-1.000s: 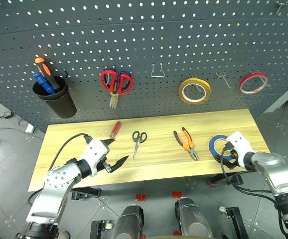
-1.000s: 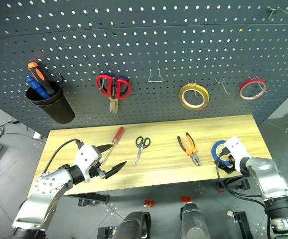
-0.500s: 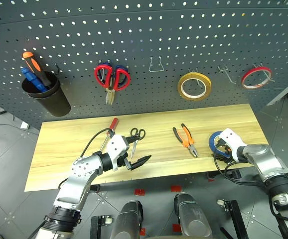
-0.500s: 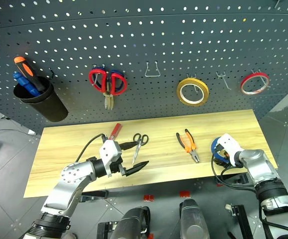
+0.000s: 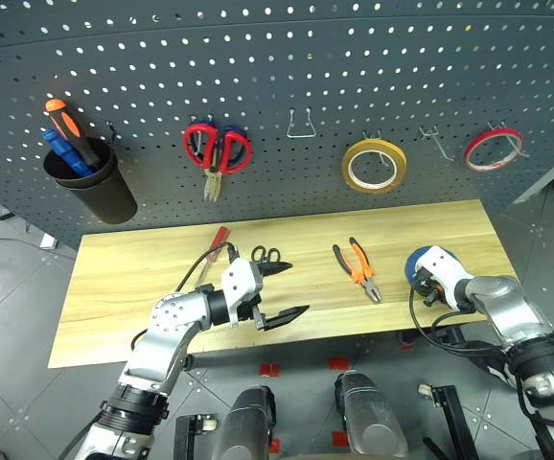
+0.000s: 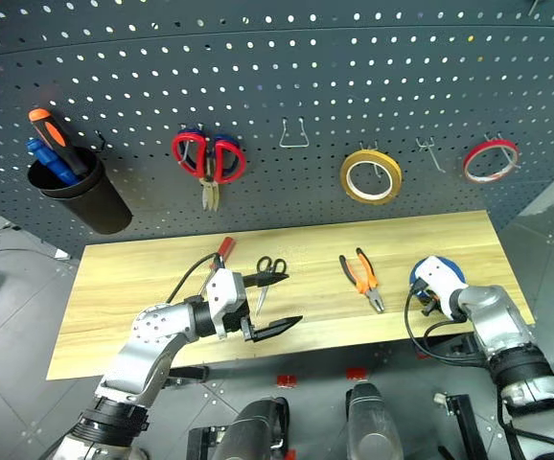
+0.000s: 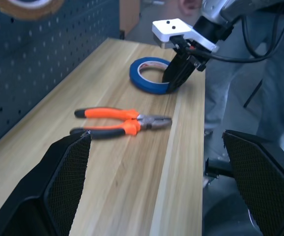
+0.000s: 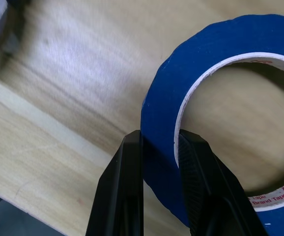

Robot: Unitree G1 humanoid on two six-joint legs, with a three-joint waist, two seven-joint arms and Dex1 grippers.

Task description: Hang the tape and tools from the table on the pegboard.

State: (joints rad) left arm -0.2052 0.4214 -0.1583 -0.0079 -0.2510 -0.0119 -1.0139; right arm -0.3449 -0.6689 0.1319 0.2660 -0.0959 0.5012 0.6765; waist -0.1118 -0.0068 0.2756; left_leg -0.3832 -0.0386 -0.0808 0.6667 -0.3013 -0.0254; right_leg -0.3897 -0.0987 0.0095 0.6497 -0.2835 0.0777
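Head views: nothing from the worktop (image 5: 124,278) hung yet on the pegboard (image 5: 354,77). Red-handled screwdriver (image 5: 218,240), small black scissors (image 5: 265,256) and orange pliers (image 5: 357,270) lying flat in a row, long axes running roughly from near edge toward the pegboard, pliers' nose toward the near edge. Blue tape (image 6: 427,271) at the right end, under the right claw (image 5: 428,287).

Left wrist view: left claw (image 7: 156,182) released and spread wide, empty, aimed along the worktop; pliers crosswise ahead, tape lying flat beyond.

Right wrist view: right claw (image 8: 159,162) clenched on the tape's wall, one finger (image 8: 127,187) outside, one inside the ring; tape apparently not yet lifted. By judgement, first pickup just begun, all hanging left.
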